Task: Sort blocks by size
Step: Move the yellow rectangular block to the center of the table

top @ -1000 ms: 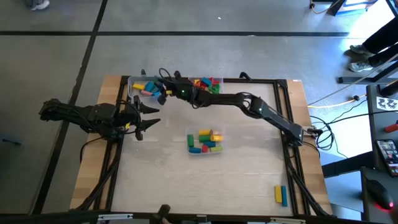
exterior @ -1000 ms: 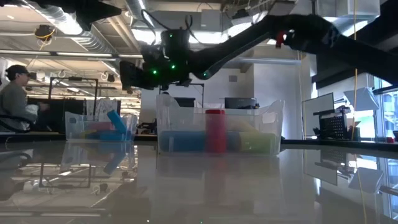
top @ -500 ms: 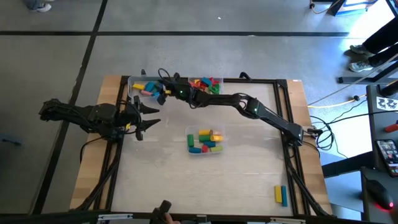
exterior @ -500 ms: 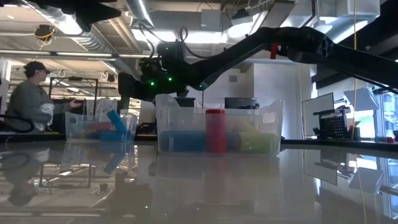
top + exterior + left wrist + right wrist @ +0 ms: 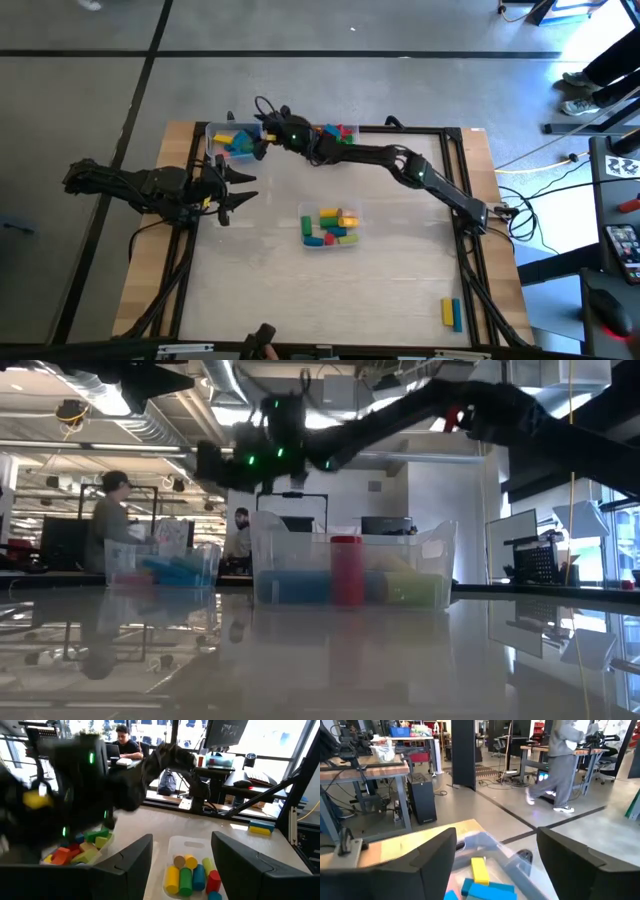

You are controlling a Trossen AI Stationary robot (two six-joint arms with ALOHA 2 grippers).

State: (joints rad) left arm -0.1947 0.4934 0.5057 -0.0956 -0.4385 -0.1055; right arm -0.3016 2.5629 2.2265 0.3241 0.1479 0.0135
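Note:
Blocks lie in three clear tubs. The far left tub (image 5: 228, 141) holds blue, yellow and pink ones, with a yellow block (image 5: 479, 869) and a blue block (image 5: 489, 889) showing in the right wrist view. The far middle tub (image 5: 336, 131) and the centre tub (image 5: 329, 227) hold mixed colours. My right gripper (image 5: 259, 146) hangs open above the far left tub's right end, nothing between its fingers (image 5: 427, 855). My left gripper (image 5: 240, 188) waits open at the table's left, level, clear of everything.
A yellow and a blue block (image 5: 452, 312) lie loose near the table's front right corner. My right arm (image 5: 400, 168) stretches across the far half of the table, over the middle tub. People walk and sit in the room beyond the table.
My right gripper has risen above the far left tub, and its fingers now stand wider apart. In that tub, the blue block that leaned tilted upward now lies flat among the others.

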